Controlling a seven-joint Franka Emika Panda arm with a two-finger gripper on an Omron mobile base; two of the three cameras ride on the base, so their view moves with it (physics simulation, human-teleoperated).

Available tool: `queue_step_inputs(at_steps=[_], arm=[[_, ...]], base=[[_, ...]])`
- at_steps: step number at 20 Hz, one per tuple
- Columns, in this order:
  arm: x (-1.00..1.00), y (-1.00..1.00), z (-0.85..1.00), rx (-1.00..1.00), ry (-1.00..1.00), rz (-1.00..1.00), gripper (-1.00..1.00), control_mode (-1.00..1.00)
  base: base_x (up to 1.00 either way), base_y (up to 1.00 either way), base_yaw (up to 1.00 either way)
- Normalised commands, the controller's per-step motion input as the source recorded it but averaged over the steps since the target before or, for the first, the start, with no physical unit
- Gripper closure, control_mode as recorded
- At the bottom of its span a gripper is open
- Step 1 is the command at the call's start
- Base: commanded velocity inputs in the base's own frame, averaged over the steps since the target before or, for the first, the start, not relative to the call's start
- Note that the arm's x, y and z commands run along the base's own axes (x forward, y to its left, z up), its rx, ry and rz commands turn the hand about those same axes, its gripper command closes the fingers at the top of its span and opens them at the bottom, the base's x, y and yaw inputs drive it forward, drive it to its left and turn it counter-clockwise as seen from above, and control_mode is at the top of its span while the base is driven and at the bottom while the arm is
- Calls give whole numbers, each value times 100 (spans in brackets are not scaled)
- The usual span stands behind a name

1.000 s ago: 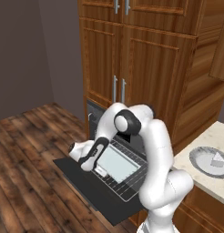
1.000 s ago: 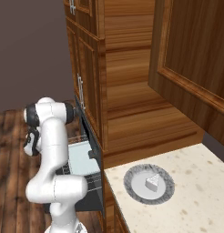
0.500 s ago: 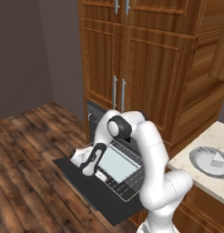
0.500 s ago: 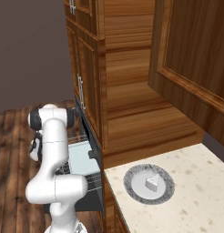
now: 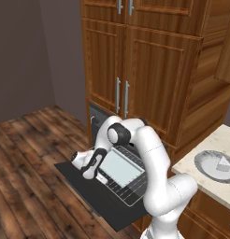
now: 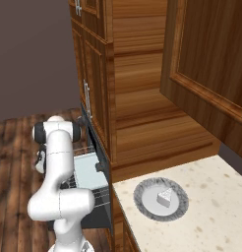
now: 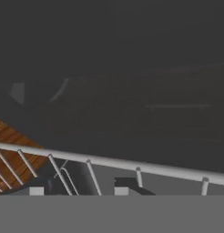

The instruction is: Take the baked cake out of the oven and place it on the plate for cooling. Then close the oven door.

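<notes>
1. Fingers (image 7: 129, 185): two pale grey tips at the bottom edge of the hand view, just under the rack's front rail (image 7: 132, 164). They look a little apart. Can't tell if they are clamped on the rail or merely near it.
2. Left base view: the hand sits low, left of centre, at the outer edge of the oven rack (image 5: 131, 193), which is pulled out over the open oven door (image 5: 98, 198). The pale baking tray (image 5: 120, 169) lies on the rack just right of the hand.
3. The baked cake (image 6: 165, 197) is already on the plate (image 6: 142, 199), on the bench (image 6: 211, 216) at lower right, well apart from the arm. Judged: only rack-in and door-shut are left.
4. Risk: the thin round rail could slip out of a loose or off-centre pinch, so a push would skid over it and leave the rack out.
5. Risk: a skewed push could jam the rack in its guides or slide the tray off it.
6. Risk: if the door is lifted with the rack out, it hits the rack and won't shut on the oven (image 5: 94, 122).
7. Risk: the elbow swings near the bench edge and could nudge the plate.
</notes>
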Motion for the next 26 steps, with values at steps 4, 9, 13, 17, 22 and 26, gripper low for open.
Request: queue_step_inputs(at_steps=[4, 9, 13, 17, 22, 26], arm=[[4, 0, -54, 3, 0, 0, -100, -100], [5, -1, -78, 1, 2, 0, -100, -100], [15, -25, -73, 0, 1, 0, -100, -100], [17, -48, -42, 0, 0, 0, -100, -100], [20, -55, -27, 0, -1, 0, -100, -100], [21, -55, -27, 0, -2, 0, -100, -100]], base=[[0, 0, 0], [0, 0, 0], [0, 0, 0], [0, 0, 0], [0, 0, 0], [0, 0, 0]])
